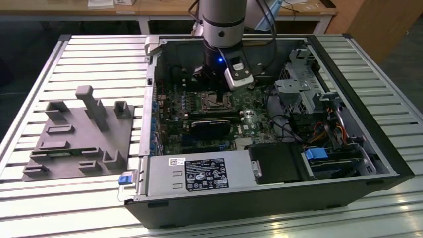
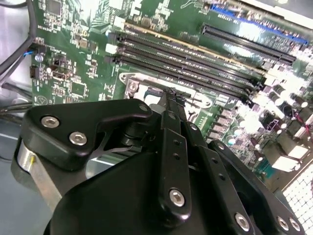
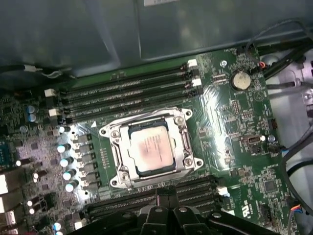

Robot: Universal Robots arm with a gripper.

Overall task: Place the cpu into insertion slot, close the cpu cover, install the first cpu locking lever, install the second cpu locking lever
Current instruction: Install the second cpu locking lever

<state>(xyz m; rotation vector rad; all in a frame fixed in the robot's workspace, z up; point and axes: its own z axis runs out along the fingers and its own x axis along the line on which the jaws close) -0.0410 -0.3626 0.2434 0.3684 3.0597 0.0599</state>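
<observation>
Exterior view: open black metal computer case on slatted table; green motherboard inside. Dull silver-grey square cpu sits in the silvery-rimmed insertion slot, thin silvery cpu cover apparently down. Judged step: locking levers, needing precise hooking. Black gripper hovers beside the slot, fingers together, holding nothing.

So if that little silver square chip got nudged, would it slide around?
Probably not: the flat silver-grey square chip lies in its socket with the silvery metal frame closed around its edges. It looks rigid, thin and likely light. Its smooth metal top could be slippery for the fingers.
</observation>
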